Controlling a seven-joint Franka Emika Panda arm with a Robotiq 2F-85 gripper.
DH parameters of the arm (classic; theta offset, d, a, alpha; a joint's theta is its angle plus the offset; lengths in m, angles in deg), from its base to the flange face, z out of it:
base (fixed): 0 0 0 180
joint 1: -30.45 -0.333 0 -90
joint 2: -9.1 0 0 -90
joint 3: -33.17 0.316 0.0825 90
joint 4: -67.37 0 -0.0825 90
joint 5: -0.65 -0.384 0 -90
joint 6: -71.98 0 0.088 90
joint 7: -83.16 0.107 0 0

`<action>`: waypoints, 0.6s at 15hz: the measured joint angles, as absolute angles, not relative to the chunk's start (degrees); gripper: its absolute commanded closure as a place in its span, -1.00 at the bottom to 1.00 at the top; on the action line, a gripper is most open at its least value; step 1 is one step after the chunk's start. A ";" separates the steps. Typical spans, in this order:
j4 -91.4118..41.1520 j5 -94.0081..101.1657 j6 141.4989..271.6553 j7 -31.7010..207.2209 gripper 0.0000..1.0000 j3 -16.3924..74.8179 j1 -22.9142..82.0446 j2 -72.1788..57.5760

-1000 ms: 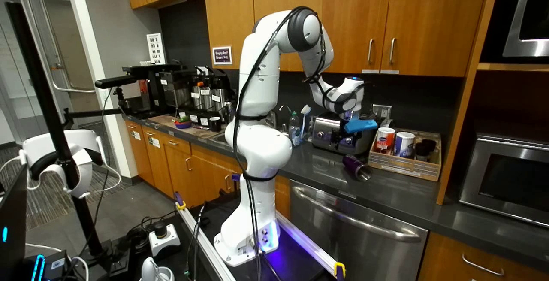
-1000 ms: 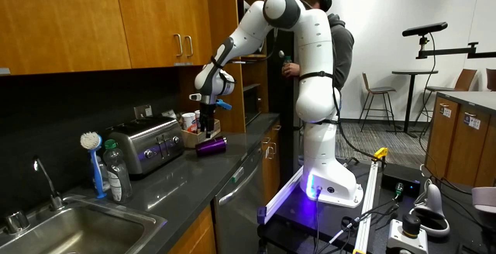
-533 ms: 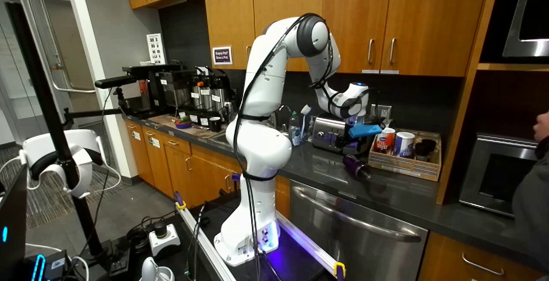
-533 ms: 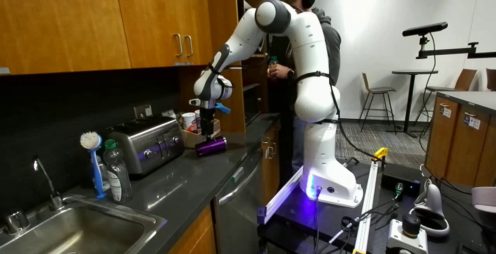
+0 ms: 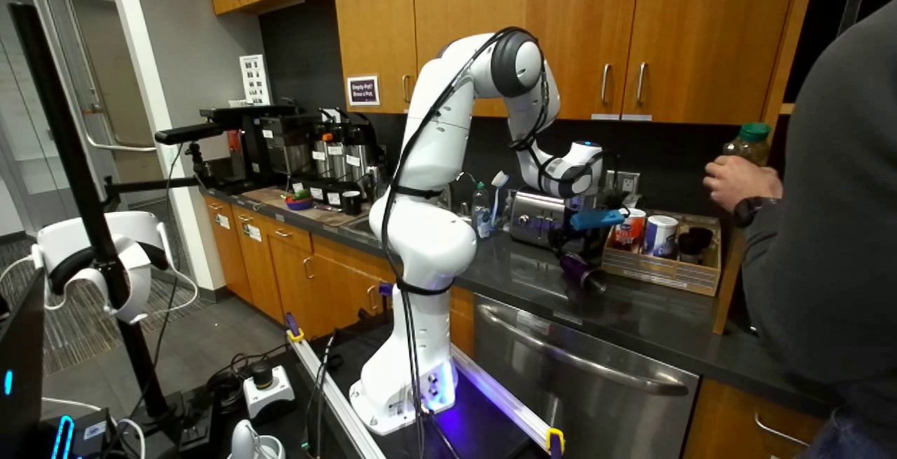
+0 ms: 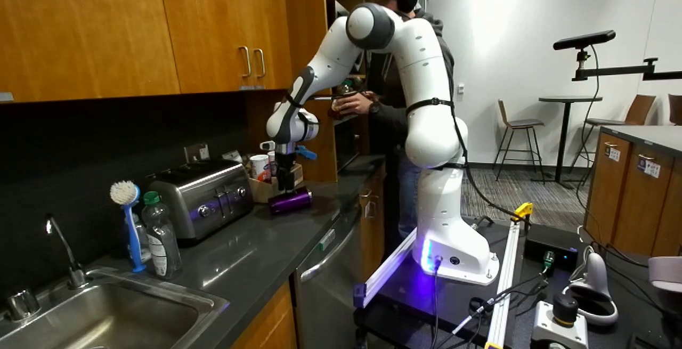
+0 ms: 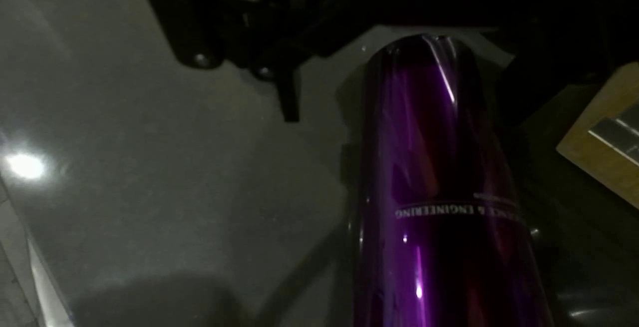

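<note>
- Purple cup [image 6: 291, 201] lies on its side on the counter [image 6: 250, 248], near a corner of the box [image 5: 662, 275]; counter bears its weight, so nothing needs to hold it.
- Claw [image 6: 286, 186] points straight down over the cup, jaws spread wide, nothing in its grip.
- Wrist view: jaws stand either side of the cup's closed end, seemingly lined up across its width; bare counter shows between cup and one finger [image 7: 291, 98]; contact on the darker side, can't tell.
- Cup's mouth faces out toward the counter's front; white lettering upside down in wrist view.
- Box keeps red can [image 5: 630, 231] and blue can [image 5: 661, 237] upright together, likely to limit clutter.
- Toaster [image 6: 205, 200] stands near the wall outlet [image 6: 203, 152], probably for power.
- Brush [image 6: 133, 232] and green-capped bottle [image 6: 162, 245] sit by the sink [image 6: 122, 311], presumably handy for washing.
</note>
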State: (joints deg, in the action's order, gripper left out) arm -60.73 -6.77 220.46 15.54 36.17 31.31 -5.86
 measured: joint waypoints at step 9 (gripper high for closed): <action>-59.50 -6.74 220.48 15.98 -1.00 36.52 31.69 -8.59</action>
